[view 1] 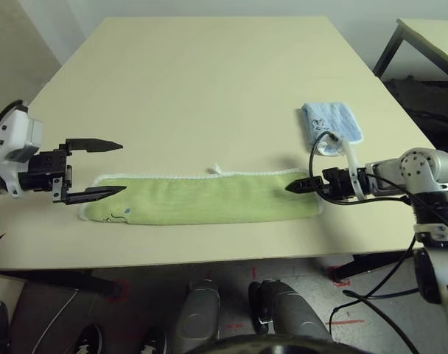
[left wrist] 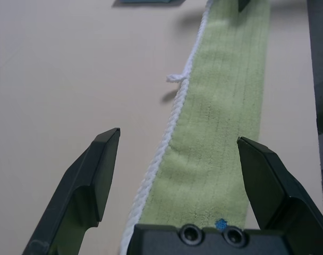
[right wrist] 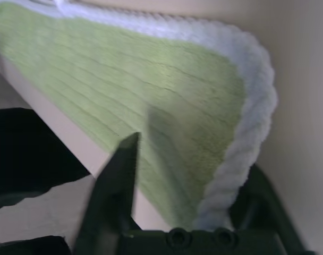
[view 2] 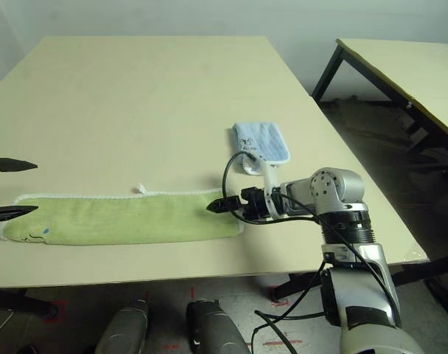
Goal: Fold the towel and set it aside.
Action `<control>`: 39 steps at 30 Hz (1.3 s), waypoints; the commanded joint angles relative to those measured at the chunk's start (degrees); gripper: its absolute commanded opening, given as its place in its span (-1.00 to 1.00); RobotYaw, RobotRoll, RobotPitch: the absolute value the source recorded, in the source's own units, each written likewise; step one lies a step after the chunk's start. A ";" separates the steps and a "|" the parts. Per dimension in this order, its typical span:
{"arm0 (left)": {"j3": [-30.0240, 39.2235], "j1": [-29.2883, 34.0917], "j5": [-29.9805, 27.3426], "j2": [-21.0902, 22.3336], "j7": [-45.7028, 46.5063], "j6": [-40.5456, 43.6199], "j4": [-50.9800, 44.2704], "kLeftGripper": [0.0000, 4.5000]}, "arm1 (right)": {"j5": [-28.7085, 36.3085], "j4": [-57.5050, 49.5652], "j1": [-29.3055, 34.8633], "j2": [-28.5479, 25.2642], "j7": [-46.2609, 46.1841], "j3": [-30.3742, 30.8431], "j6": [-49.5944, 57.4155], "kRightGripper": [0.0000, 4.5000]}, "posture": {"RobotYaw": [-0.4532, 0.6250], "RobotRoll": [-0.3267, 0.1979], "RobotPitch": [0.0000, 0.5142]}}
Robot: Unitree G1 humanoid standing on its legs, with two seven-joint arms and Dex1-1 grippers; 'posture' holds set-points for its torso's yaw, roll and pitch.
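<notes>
A: Towel (view 1: 202, 199)? Where?
B: Flat on tabletop (view 1: 209, 81), near front edge, laid as one long strip running 9 to 3 o'clock. Already folded lengthwise, judging by the narrow band and white edging along the far side only. White loop (view 1: 216, 169) sticking out at 12 o'clock of the strip's middle. Small dark print at the 9 o'clock end.

A: Why stretched out like that?
B: Probably so each end sits in reach of one arm; next fold likely end to end.

A: Right gripper (view 1: 296, 186)?
B: At the 3 o'clock end, pointing toward 9. Fingers partly closed, straddling the towel's corner: wrist view shows the thick white edge between them, one finger over the cloth, one by the edging. Pinch not clearly made yet; can't call it a firm hold.

A: Left gripper (view 1: 110, 168)?
B: At the 9 o'clock end, pointing toward 3. Fingers wide open, holding nothing; lower fingertip just over the towel's end, upper one above bare tabletop. Looks staged to take that end.

A: Anything else?
B: Light blue towel (view 1: 331, 122), small, at 1 o'clock of the right gripper, well apart from the green one. Not part of the job.

A: Counts?
B: Two towels, one green, one blue. Two grippers. One loop. Second table (view 2: 408, 66) off at 3 o'clock.
</notes>
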 commanded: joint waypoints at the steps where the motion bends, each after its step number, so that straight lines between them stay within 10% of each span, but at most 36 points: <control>1: -0.67 -0.52 0.80 0.21 -0.42 -0.63 0.72 1.00 | -1.29 -2.07 0.19 -3.67 1.01 2.00 0.88 -0.32 | 0.12 0.25 -0.57; 5: -1.07 -0.99 1.06 -0.23 -0.42 -0.98 1.09 1.00 | -3.20 -1.19 -1.29 -9.17 4.40 4.49 -0.75 -0.98 | 0.12 0.25 -0.57; 24: -2.71 -3.02 1.75 -0.38 -0.43 -2.36 3.49 1.00 | -15.25 3.77 -13.44 -19.88 22.75 18.80 -10.12 -0.99 | 0.10 0.25 -0.59; 39: -3.13 -3.02 1.52 0.42 -0.43 -2.98 4.43 1.00 | 20.66 -8.79 -14.61 -11.84 -5.23 14.01 0.88 -0.99 | 0.11 0.25 -0.56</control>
